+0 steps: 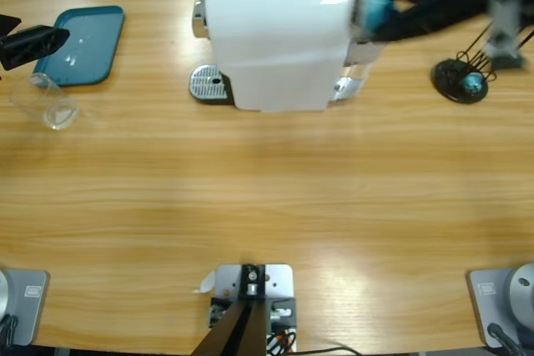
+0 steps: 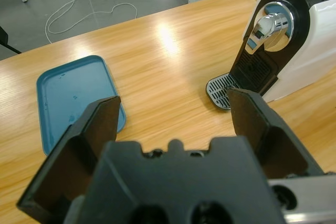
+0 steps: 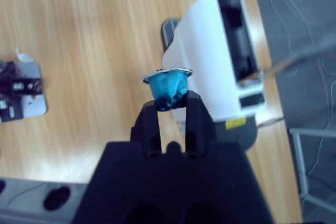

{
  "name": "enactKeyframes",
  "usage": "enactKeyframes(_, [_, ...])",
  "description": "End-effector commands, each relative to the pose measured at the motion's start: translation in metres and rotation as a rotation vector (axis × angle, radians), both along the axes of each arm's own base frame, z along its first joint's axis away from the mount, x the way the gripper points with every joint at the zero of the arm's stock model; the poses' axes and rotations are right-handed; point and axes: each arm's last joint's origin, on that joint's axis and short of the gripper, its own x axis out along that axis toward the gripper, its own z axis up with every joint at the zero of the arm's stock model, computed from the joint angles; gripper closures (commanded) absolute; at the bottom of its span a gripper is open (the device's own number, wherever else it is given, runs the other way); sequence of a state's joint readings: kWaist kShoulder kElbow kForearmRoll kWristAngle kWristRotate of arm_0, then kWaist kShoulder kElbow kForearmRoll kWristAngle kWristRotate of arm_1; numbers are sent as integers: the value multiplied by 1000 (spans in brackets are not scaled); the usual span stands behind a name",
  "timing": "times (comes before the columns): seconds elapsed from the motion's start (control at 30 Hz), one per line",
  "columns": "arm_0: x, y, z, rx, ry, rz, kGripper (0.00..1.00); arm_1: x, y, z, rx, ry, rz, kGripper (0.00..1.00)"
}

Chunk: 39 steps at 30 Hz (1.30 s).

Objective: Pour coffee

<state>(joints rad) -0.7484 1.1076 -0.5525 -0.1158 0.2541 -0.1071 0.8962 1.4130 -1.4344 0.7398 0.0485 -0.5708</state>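
The white coffee machine (image 1: 275,47) stands at the back middle of the table, its drip tray (image 1: 207,85) to its left. My right gripper (image 3: 169,104) is shut on a small teal capsule (image 3: 168,85) and hangs above the machine (image 3: 210,51); in the high view this capsule (image 1: 374,10) is at the machine's right end. My left gripper (image 2: 173,103) stands open with nothing in it, facing the spout (image 2: 268,27) and the drip tray (image 2: 220,90). A clear glass cup (image 1: 46,103) lies just below the left gripper (image 1: 50,39). No coffee shows.
A teal tray (image 1: 79,43) lies at the back left, also in the left wrist view (image 2: 68,98). A black wire capsule rack (image 1: 461,81) with another teal capsule stands at the back right. Bare wood fills the table's front half.
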Motion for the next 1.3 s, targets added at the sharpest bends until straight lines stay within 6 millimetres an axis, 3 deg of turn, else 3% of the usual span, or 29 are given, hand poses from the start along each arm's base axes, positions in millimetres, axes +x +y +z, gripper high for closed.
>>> enactKeyframes(0.03, [-6,6,-10,5,4,-9,128,57,83,-27,-86,40,119,1000])
enactKeyframes(0.2, [-4,4,-11,10,8,-10,128,74,105,-38,-83,24,144,1000])
enactKeyframes(0.53, [-3,3,-13,17,15,-10,128,110,116,-42,-44,-54,66,1000])
enactKeyframes(0.8, [-2,3,-17,25,26,-9,128,131,106,-49,-74,-72,29,1000])
enactKeyframes(1.0, [-1,2,-18,26,33,-7,128,136,94,-58,-105,-55,13,1000])
enactKeyframes(1.3, [-1,2,-18,26,33,-7,128,142,101,-77,-131,-16,23,1000])
